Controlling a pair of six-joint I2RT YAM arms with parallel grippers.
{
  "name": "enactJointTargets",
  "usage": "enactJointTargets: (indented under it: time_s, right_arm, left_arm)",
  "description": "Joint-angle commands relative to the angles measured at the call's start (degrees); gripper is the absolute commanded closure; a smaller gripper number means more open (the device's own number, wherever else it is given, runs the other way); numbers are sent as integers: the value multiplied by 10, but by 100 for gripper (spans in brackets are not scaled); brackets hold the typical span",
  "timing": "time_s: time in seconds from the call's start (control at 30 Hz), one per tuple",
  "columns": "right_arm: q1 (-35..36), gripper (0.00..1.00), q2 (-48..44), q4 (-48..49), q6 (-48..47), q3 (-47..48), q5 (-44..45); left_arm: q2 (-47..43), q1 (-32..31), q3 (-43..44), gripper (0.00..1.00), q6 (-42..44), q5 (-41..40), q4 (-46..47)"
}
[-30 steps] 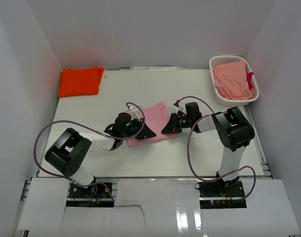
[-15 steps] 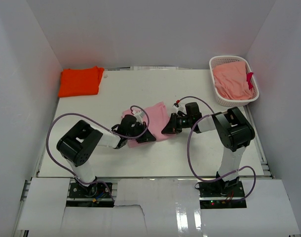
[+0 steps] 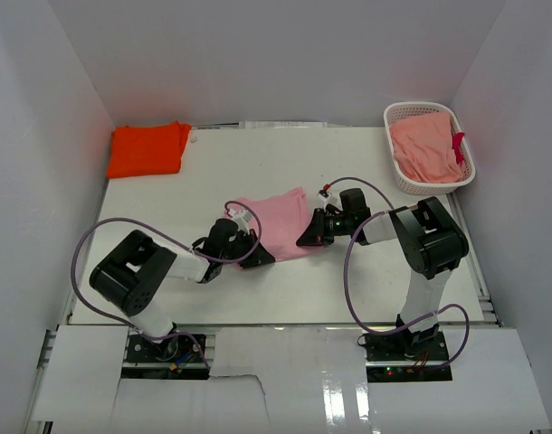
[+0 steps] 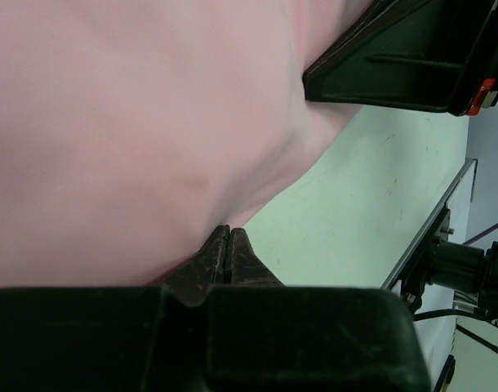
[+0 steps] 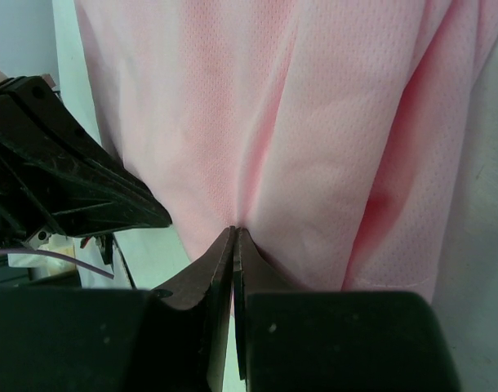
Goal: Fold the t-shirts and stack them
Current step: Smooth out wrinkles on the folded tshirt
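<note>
The light pink t-shirt (image 3: 278, 221) lies partly folded in the middle of the table; it fills the left wrist view (image 4: 135, 122) and the right wrist view (image 5: 314, 122). My left gripper (image 3: 261, 253) is shut on its near left edge (image 4: 226, 237). My right gripper (image 3: 305, 237) is shut on its near right edge (image 5: 234, 233). The two grippers sit close together, facing each other. The bright orange t-shirt (image 3: 147, 149) lies folded at the far left corner of the table.
A white lattice basket (image 3: 399, 172) at the far right holds salmon-pink cloth (image 3: 427, 147). White walls close in the table on three sides. The table's right edge rail shows in the left wrist view (image 4: 433, 237).
My left gripper has moved toward the near left with the pink shirt's edge, drawing the cloth out wider and lower. The right gripper has stayed in place.
</note>
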Motion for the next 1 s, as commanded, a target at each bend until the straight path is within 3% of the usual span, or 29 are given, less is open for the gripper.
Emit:
enactJointTargets:
  time_s: [0.0, 0.37, 0.63, 0.77, 0.97]
  right_arm:
    - [4, 92, 1, -34, -26, -16, 31]
    - [3, 92, -2, -37, -30, -21, 34]
    - [3, 92, -9, -45, -33, -19, 42]
    - [3, 92, -16, -49, -34, -22, 45]
    - [3, 92, -42, -59, -36, -30, 47]
  left_arm:
    - [-57, 19, -36, 100, 4, -16, -9]
    - [-182, 131, -106, 100, 42, 15, -78]
    - [-207, 160, -148, 100, 53, 29, -101]
    - [-223, 160, -143, 100, 53, 18, -134]
    - [-275, 162, -70, 100, 65, -28, -265]
